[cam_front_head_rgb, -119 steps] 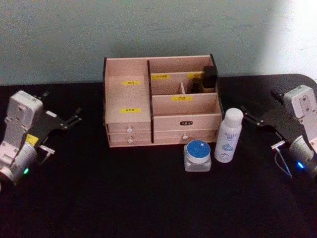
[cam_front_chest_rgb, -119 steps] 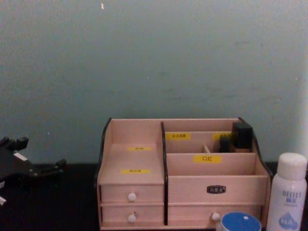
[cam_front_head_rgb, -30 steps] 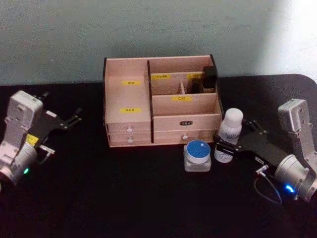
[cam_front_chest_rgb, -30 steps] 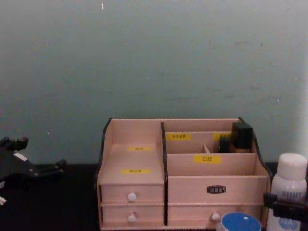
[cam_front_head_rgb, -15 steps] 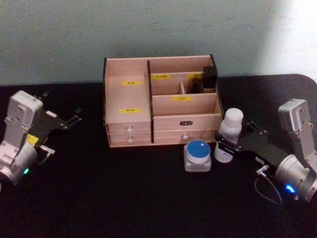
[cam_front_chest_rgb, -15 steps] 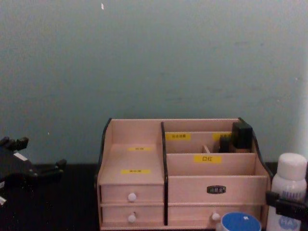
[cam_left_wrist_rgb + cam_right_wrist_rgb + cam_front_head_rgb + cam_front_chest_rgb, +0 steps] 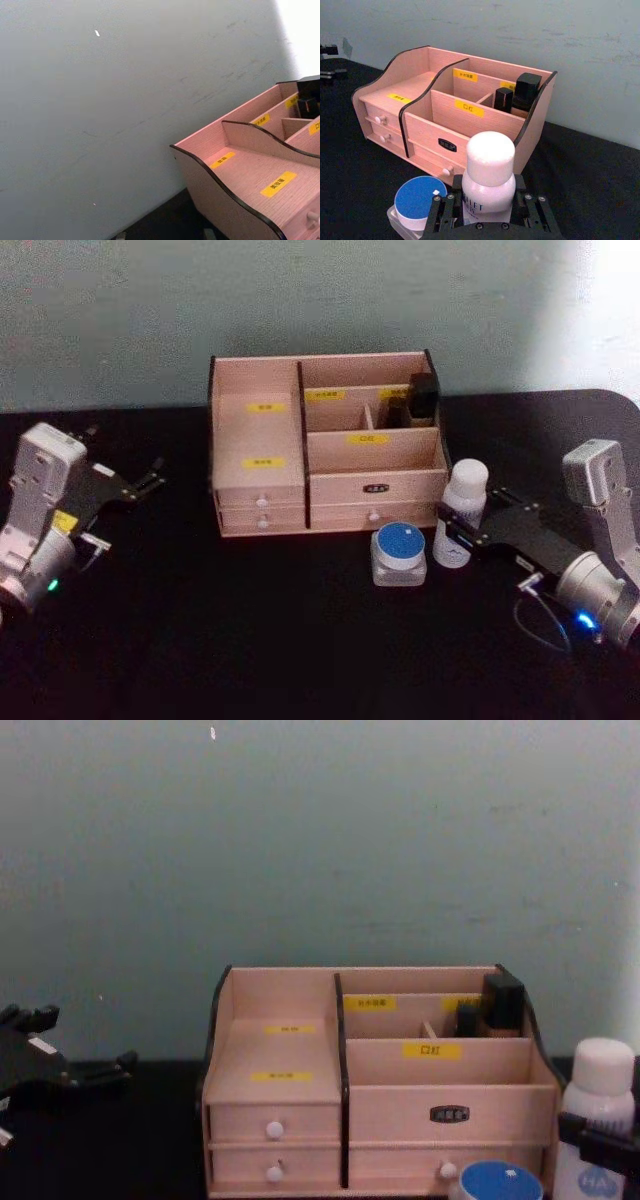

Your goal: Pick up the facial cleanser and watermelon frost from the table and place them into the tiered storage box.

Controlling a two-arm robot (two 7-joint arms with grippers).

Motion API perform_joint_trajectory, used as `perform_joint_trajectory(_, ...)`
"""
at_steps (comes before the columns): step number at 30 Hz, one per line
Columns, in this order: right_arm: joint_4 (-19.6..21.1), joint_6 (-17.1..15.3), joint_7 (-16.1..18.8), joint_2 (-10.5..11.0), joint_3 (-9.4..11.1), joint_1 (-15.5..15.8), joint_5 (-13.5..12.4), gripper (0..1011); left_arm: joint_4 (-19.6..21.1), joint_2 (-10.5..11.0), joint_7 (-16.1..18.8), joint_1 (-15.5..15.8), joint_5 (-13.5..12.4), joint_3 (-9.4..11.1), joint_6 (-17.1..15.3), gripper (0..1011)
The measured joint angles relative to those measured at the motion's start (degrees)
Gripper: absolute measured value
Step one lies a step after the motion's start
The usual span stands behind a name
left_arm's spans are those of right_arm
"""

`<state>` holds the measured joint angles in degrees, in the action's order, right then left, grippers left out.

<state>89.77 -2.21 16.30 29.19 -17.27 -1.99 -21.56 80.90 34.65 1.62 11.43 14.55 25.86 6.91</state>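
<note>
Writing first: the yellow label on the front right compartment of the tiered storage box (image 7: 280,995) reads "口红". The other yellow labels and the dark plate on the drawer below are too small to read. On the white bottle (image 7: 489,175) the right wrist view brings out the letters "LET" in blue. From the head view its print is only a blue smudge.

The bottle (image 7: 462,510) stands upright, long axis vertical, white cap up. It is at about 4 o'clock from the box (image 7: 255,380), just beside its front right corner. The right gripper (image 7: 452,537) reaches in from 4 o'clock and is clamped across the bottle's upper body. Its base shows below the fingers (image 7: 437,212).

The blue-lidded jar (image 7: 399,553) sits on the black tabletop (image 7: 250,630) at 8 o'clock from the bottle, just beside it, lid up.

Two dark upright cases (image 7: 520,92) stand in the rear right compartment.

The left gripper (image 7: 150,475) rests at 9 o'clock from the box, well apart, its fingers spread and holding nothing.
</note>
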Motion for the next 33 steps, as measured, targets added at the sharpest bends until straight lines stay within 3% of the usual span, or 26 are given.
perform_joint_trajectory(3,0.05,0.02,0.05,0.0,0.07,0.05,-0.02,590,0.0,0.0,0.0,0.0,0.0,0.0,0.0,1001)
perform_joint_trajectory(11,3.96,-0.52,2.34,0.95,3.21,2.77,-1.87,590,0.0,0.0,0.0,0.0,0.0,0.0,0.0,1001)
perform_joint_trajectory(20,11.15,-3.94,6.33,3.31,7.4,5.17,-8.1,591,0.0,0.0,0.0,0.0,0.0,0.0,0.0,1001)
perform_joint_trajectory(28,12.03,-4.46,7.05,3.47,6.83,1.79,-10.13,590,0.0,0.0,0.0,0.0,0.0,0.0,0.0,1001)
perform_joint_trajectory(33,9.73,-4.86,7.02,2.24,4.44,-3.3,-10.1,590,0.0,0.0,0.0,0.0,0.0,0.0,0.0,1001)
